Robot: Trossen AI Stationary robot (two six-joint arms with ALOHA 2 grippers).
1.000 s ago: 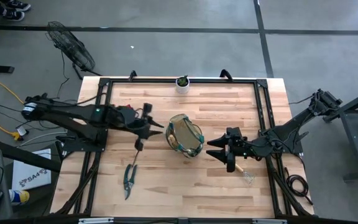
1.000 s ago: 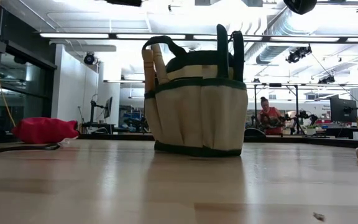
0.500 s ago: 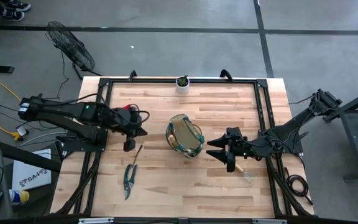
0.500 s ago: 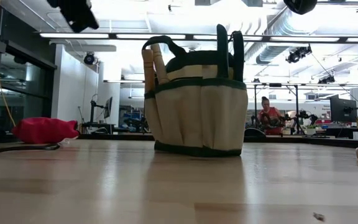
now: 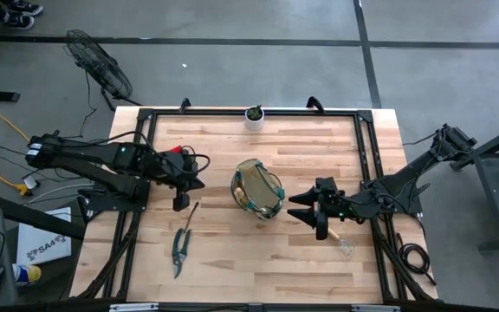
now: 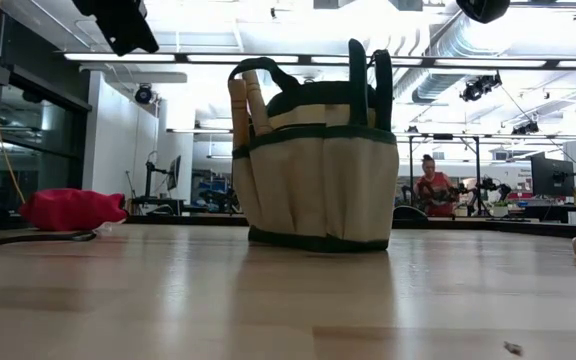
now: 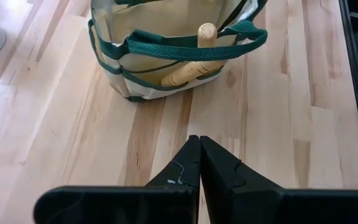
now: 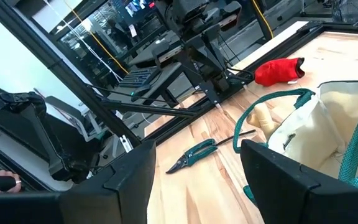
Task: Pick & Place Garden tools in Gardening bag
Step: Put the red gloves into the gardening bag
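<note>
Left gripper [image 7: 199,144] has its fingers pressed together on nothing, bag [image 7: 166,50] just ahead of the tips, while right gripper [image 8: 194,165] sits spread apart, bag beyond.

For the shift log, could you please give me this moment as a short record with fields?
bag: upright mid-table, wooden handles sticking out
shears: flat on table, left of bag
thin tool: on table by shears
red item: table's left edge
left tool: shut, empty, left of bag
right tool: open, empty, right of bag
pot: far edge
</note>
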